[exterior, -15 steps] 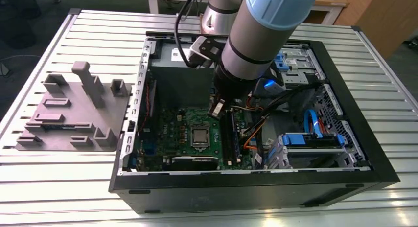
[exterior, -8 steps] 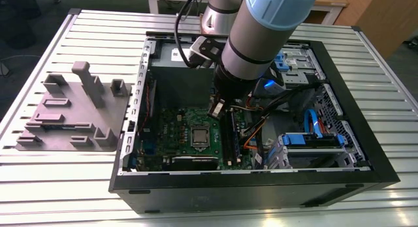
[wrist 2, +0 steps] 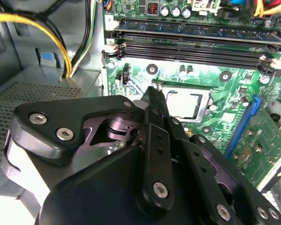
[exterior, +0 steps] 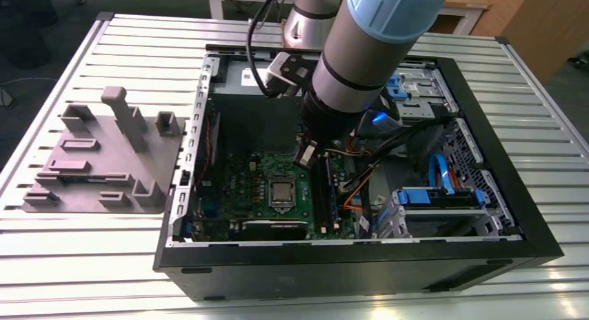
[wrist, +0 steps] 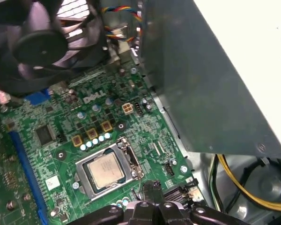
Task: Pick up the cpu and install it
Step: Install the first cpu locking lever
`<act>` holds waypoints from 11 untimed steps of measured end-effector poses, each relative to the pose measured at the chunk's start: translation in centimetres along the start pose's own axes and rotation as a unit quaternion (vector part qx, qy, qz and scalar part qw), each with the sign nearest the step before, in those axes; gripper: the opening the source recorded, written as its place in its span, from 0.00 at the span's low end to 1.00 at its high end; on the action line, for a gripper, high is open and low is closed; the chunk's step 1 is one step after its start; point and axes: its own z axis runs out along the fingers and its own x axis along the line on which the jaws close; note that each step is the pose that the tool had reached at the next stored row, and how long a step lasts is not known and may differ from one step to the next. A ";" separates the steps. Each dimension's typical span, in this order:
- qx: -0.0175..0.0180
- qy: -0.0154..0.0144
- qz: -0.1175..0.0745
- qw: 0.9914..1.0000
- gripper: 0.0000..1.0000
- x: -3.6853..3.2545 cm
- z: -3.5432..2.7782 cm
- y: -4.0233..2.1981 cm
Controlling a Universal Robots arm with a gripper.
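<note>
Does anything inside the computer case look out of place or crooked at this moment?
Nothing stands out. The cpu lies flat and square in its socket on the green motherboard, and the gripper hovers just beside it, holding nothing.

Arm (exterior: 363, 51): grey tube, light-blue joint cap, black band, black cable at wrist. Gripper (wrist 2: 155, 96): matte black linkage plates (silver screw heads throughout); small blue light near wrist, possibly an indicator.

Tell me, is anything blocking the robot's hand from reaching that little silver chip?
Nothing visible does. The cpu lies in its socket on the green board, and the hand hangs just beside it with open board between them.
</note>
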 end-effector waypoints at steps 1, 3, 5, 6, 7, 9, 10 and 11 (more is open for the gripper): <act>0.000 0.001 -0.009 1.000 0.10 0.00 0.06 -0.01; -0.001 0.004 -0.020 1.000 0.10 0.10 0.12 -0.06; -0.001 0.004 -0.025 1.000 0.10 0.28 0.13 -0.12; -0.001 0.005 -0.028 1.000 0.10 0.35 0.14 -0.12; -0.001 0.005 -0.029 1.000 0.10 0.40 0.16 -0.05; -0.002 0.006 -0.033 0.999 0.10 0.48 0.19 0.03; -0.001 0.006 -0.036 0.999 0.10 0.56 0.19 0.05; -0.001 0.006 -0.039 0.999 0.10 0.63 0.20 0.05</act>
